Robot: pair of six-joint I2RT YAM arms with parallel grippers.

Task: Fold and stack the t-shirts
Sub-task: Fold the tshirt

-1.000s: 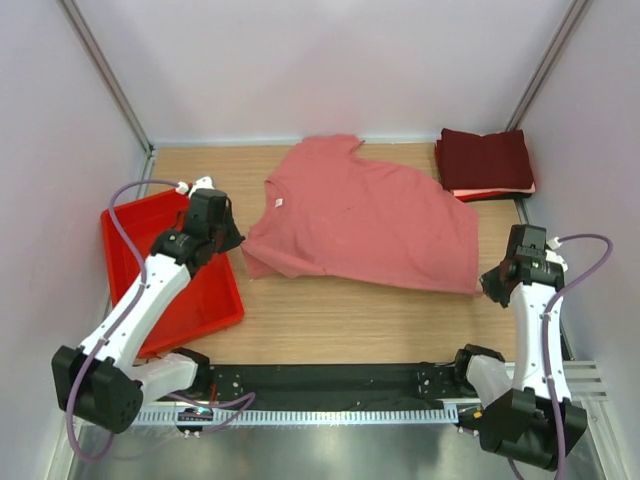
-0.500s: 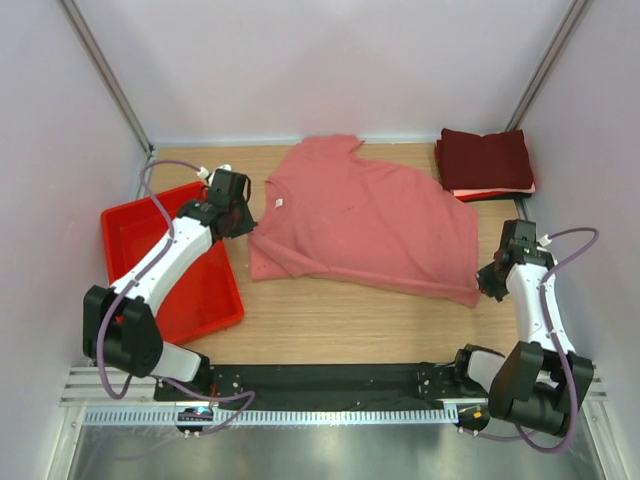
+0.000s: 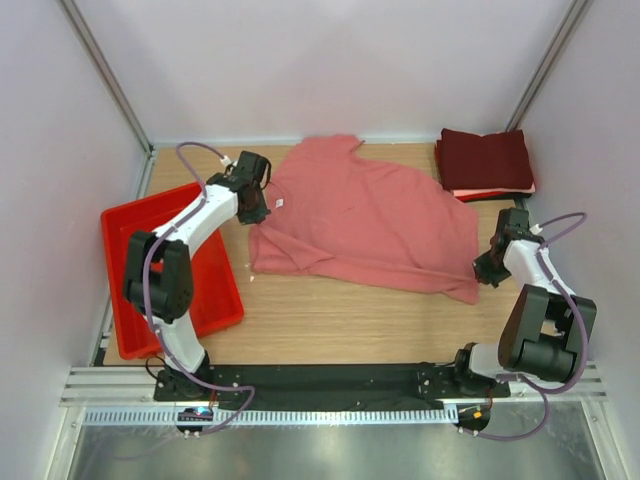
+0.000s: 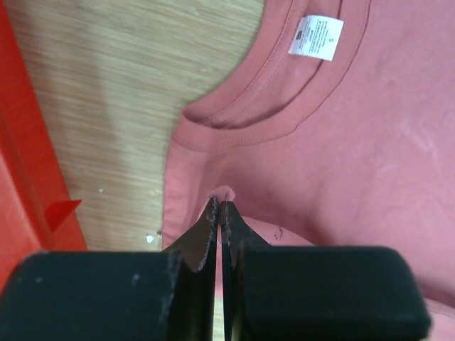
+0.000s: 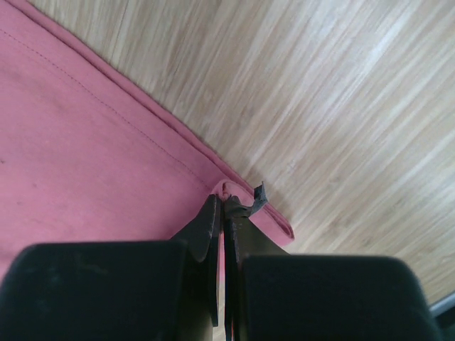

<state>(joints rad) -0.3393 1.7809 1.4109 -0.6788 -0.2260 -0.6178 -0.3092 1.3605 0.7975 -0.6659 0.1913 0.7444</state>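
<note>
A salmon-pink t-shirt lies spread across the middle of the table, collar toward the left, white neck label showing. My left gripper is shut on a pinch of its cloth just below the collar. My right gripper is shut on the hem corner at the shirt's near right end. Folded dark maroon t-shirts sit stacked at the back right, with a thin pale layer under them.
A red plastic tray rests at the left, its rim close to my left arm and showing in the left wrist view. Bare wooden tabletop runs along the front. Pale walls close in the back and both sides.
My left gripper has moved a little toward the back and right, toward the shirt's collar. My right gripper moved toward the back. The shirt's near left edge has shifted slightly.
</note>
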